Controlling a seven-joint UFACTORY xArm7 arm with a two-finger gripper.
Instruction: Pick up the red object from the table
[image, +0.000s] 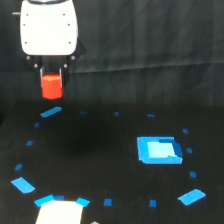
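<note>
red-orange red object (51, 86), white hand (50, 75), black table (90, 150) with blue marks

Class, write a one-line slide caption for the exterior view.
White gripper holds the red object clear above the black table, a bright blue rectangle lying toward the exterior view's right.

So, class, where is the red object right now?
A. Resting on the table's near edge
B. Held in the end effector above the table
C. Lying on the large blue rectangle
B: the red object sits between the end effector fingers, clear of the table.
</note>
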